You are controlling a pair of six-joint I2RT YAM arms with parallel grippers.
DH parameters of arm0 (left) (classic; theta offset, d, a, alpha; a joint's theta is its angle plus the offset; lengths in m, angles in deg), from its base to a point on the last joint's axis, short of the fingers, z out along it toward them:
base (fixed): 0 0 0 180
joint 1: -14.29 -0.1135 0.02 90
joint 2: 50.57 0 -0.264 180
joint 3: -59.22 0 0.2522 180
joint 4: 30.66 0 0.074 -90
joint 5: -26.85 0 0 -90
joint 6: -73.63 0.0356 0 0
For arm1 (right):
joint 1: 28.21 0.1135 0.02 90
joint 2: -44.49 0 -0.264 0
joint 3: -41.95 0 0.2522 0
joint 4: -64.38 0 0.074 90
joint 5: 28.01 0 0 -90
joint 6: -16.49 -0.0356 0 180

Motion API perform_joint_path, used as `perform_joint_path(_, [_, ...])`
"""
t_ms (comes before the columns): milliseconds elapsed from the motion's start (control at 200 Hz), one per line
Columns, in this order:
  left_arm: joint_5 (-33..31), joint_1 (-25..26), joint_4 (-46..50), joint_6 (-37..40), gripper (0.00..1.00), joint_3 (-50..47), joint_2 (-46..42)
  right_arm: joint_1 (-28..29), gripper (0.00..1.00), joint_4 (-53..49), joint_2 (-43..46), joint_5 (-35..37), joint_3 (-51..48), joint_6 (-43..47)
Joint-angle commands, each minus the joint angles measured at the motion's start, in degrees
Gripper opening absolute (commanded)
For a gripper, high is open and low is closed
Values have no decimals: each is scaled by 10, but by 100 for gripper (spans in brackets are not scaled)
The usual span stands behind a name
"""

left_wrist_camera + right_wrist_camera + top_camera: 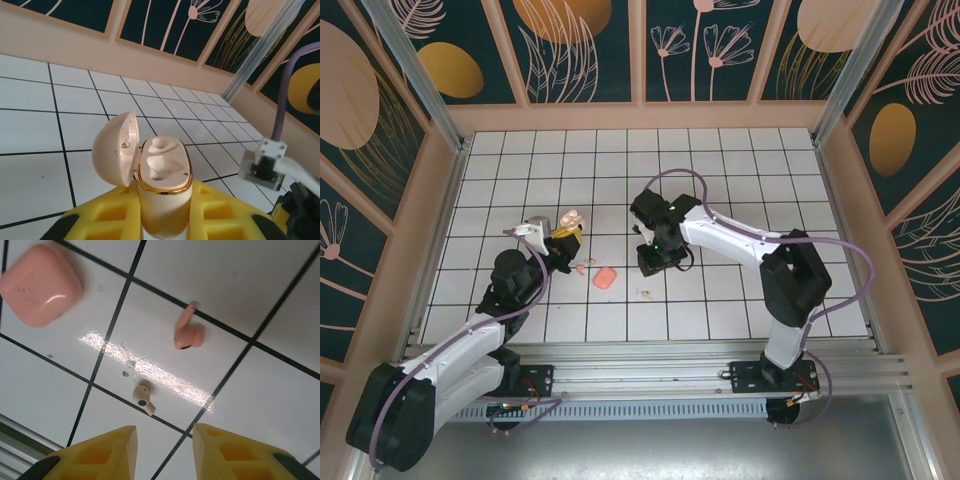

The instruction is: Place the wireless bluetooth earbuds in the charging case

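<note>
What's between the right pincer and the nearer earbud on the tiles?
Nothing solid. In the right wrist view, bare white tile and black grout lines separate the right pincer from the cream earbud.

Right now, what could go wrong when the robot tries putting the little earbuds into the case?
The cream earbud and pink earbud are tiny and lie on shiny tile; the right end effector, open above them, could flick one away instead of pinching it. The left end effector grips the open charging case by its lower part only, so pushing a bud in might tip it. The salmon-pink block sits close by and could get bumped.
</note>
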Motion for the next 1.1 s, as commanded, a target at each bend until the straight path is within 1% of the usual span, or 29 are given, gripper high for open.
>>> perform_joint_path(0, [-10,-3,7,-2,15,-1,-8,18,35,-33,-31,-4,21,26])
perform_joint_path(390, [-9,-4,17,-3,15,6,-8,47,35,-42,-97,-17,34,70])
perform_joint_path(1011, [-4,-4,20,-7,15,10,-6,52,32,-16,-130,-19,30,90])
perform_joint_path(1096, [-3,-4,19,-7,15,11,-3,52,30,-5,-131,-22,26,90])
